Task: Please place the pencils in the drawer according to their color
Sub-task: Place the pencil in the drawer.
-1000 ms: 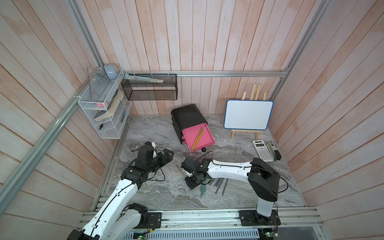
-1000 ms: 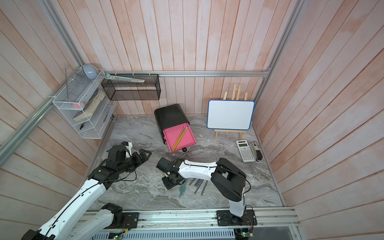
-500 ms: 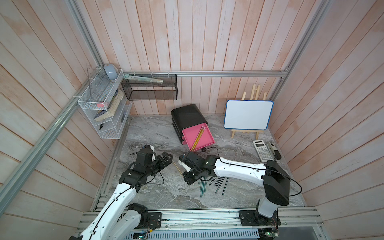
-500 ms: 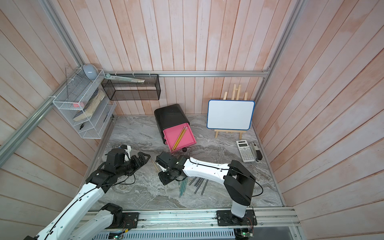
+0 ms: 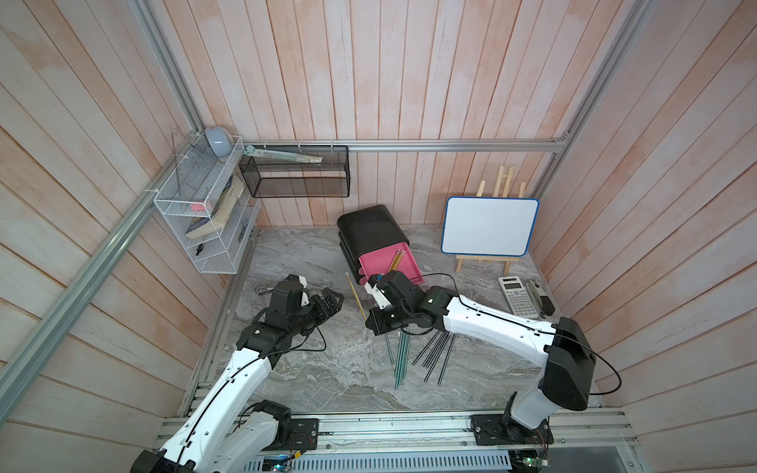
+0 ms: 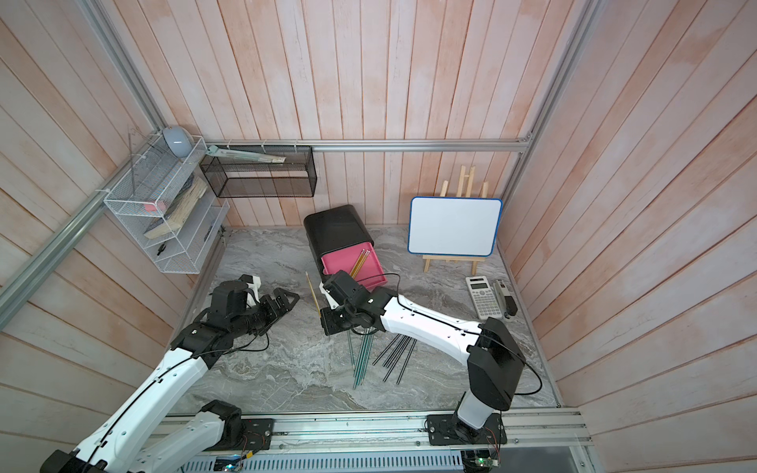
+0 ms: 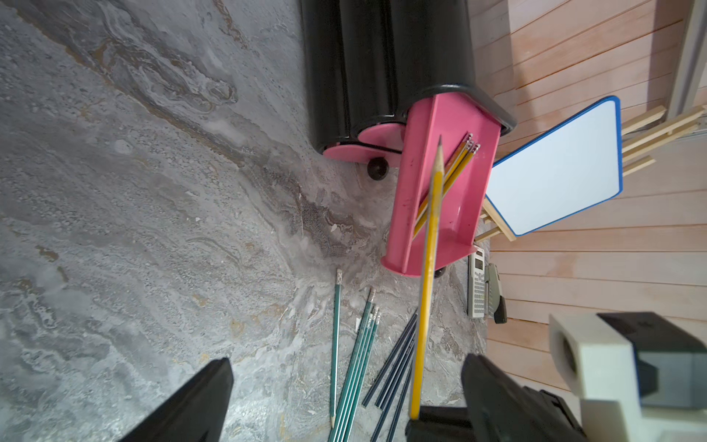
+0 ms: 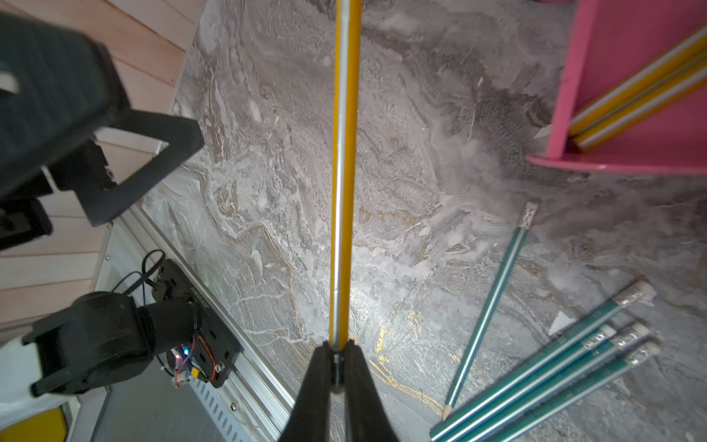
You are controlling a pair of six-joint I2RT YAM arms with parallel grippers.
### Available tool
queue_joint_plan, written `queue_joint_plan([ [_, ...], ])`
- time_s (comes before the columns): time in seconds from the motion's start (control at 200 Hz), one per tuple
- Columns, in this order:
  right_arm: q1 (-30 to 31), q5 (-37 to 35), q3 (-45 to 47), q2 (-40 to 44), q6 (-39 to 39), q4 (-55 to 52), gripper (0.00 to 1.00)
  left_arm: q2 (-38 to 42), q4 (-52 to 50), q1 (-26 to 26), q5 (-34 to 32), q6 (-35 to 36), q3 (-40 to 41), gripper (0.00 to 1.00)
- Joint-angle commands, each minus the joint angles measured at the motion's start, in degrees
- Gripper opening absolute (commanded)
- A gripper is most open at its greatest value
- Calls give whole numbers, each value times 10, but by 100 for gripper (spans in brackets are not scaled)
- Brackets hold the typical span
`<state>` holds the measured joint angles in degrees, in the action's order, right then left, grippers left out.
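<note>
Grey stone is covering the table, where green pencils and black pencils are lying. The right tool is pinching one yellow pencil by its very end, holding it in the air near the open pink drawer. It is looking light, stiff and smooth, so gripping nearer the middle would wobble less, I think. The left tool is standing wide open, empty.

White arms, black joints and cables; black left end effector, right end effector

Bright even light, soft shadows
</note>
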<state>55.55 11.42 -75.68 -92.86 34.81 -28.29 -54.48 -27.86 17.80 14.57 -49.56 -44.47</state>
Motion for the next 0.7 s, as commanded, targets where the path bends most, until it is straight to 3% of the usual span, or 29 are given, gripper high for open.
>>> queue_joint_plan([
  [0.0,-29,15,18,33,37,30,0,-18,29,7,7,-2,-33,100],
  [0.69,-169,99,182,106,202,187,0,-114,82,46,-6,-5,-110,99],
])
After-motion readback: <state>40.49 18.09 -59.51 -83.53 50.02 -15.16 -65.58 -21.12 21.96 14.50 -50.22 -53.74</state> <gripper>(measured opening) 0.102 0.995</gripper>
